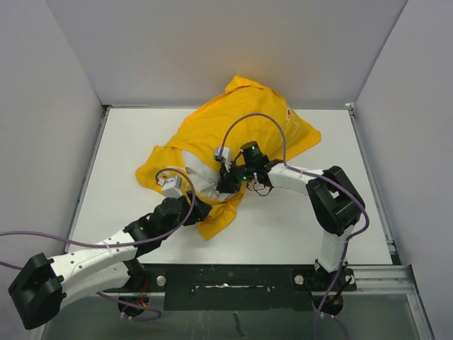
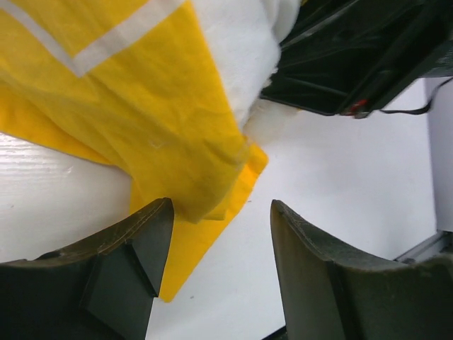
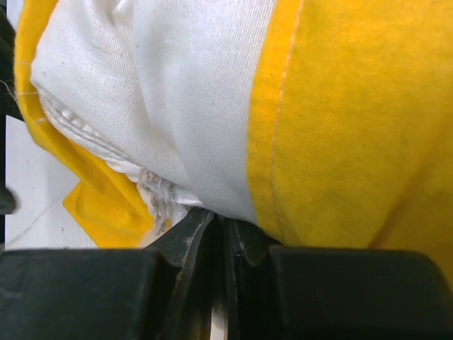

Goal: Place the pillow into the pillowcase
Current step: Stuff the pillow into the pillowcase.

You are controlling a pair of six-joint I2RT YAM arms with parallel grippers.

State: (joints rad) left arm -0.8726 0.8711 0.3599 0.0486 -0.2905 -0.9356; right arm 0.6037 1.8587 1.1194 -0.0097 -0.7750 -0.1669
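Left gripper (image 2: 221, 212): I see jaws apart, pillowcase (image 2: 141, 106) corner lying loose between them.
Right gripper (image 3: 219, 225): pinched shut on pillow (image 3: 163, 106) edge.

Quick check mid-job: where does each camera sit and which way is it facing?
Top external: above and behind the bases, looking down on the table; both arms show, meeting at the pillowcase.
Left wrist: on the left arm, looking past the open left gripper at the pillowcase's corner.
Right wrist: on the right arm, close on the pillow; right gripper shut at its edge.
Shared: both wrist views show white pillow in yellow cloth.
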